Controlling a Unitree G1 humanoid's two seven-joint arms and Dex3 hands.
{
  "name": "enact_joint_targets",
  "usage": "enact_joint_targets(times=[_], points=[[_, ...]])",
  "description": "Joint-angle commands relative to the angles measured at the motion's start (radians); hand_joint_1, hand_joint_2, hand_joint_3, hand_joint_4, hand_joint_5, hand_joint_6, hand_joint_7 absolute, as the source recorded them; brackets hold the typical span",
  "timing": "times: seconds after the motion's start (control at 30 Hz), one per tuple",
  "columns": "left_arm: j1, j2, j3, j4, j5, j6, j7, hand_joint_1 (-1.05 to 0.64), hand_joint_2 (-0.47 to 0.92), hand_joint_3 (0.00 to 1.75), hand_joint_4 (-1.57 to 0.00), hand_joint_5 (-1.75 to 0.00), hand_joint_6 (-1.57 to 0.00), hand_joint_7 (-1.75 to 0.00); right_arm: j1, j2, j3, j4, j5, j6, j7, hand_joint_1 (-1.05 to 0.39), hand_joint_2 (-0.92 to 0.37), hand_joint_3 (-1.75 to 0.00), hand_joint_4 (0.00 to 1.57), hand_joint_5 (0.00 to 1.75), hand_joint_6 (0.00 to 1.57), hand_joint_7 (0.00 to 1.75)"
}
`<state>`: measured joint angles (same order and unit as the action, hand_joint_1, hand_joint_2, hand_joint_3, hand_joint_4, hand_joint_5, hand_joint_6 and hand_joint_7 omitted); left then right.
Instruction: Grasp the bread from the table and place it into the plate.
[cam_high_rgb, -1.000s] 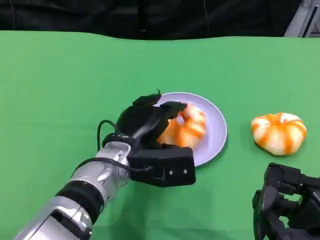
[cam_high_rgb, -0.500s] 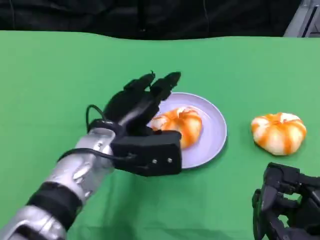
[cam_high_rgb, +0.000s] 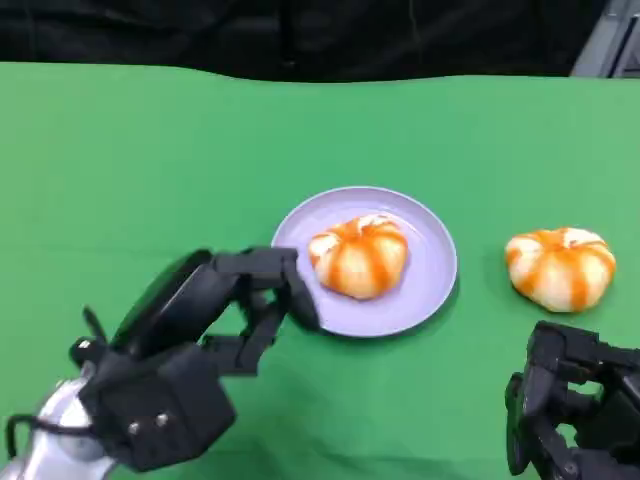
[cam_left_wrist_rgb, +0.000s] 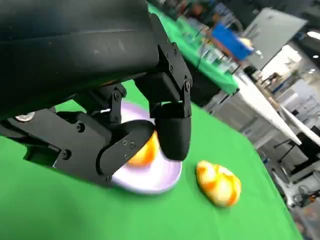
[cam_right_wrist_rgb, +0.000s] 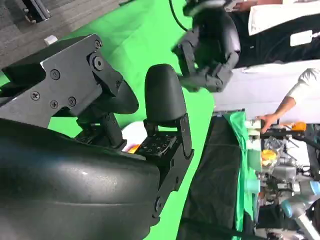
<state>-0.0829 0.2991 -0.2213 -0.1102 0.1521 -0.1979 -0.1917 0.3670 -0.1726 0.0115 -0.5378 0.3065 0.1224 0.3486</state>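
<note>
— Bread placed yet?
— One bread (cam_high_rgb: 359, 255) resting on plate (cam_high_rgb: 432, 284). Second bread (cam_high_rgb: 560, 266) lying on table (cam_high_rgb: 130, 160), well right of plate.
— Hands?
— Left hand (cam_high_rgb: 215, 310) empty, fingers closing, beside plate. Right hand (cam_high_rgb: 570, 415) above table, empty, whether open or closed impossible to tell.

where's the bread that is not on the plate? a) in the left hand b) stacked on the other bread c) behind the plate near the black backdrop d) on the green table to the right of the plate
d: the second bread lies on the green table right of the plate, apart from it, while the left hand holds nothing.
</note>
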Motion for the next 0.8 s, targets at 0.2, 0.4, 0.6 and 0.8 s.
enact_joint_targets(times=[0.2, 0.4, 0.6, 0.8], points=[[0.386, -0.036, 0.175, -0.244, -0.587, 0.187, -0.206, 0.01, 0.52, 1.34, -0.94, -1.75, -0.75, -1.75, -0.063, -0.03, -0.067, 0.1, 0.048, 0.007, 0.032, 0.02, -0.51, -1.26, 0.89, 1.72, 0.81, 1.53], [0.478, -0.082, 0.229, -0.218, -0.667, 0.188, -0.24, -0.03, 0.55, 1.3, -0.96, -1.75, -0.8, -1.75, -0.112, -0.057, -0.115, 0.179, 0.076, 0.014, 0.071, 0.04, -0.54, -1.21, 0.88, 1.73, 0.82, 1.5], [0.462, -0.104, 0.251, -0.213, -0.668, 0.248, -0.215, 0.0, 0.56, 1.3, -0.98, -1.75, -0.81, -1.75, -0.127, -0.07, -0.142, 0.231, 0.094, -0.016, 0.12, 0.04, -0.57, -1.15, 0.86, 1.74, 0.81, 1.5], [0.435, -0.113, 0.265, -0.211, -0.654, 0.275, -0.221, 0.04, 0.58, 1.33, -0.97, -1.75, -0.79, -1.75, -0.121, -0.086, -0.144, 0.206, 0.074, 0.012, 0.103, 0.04, -0.53, -1.22, 0.88, 1.73, 0.81, 1.52]])
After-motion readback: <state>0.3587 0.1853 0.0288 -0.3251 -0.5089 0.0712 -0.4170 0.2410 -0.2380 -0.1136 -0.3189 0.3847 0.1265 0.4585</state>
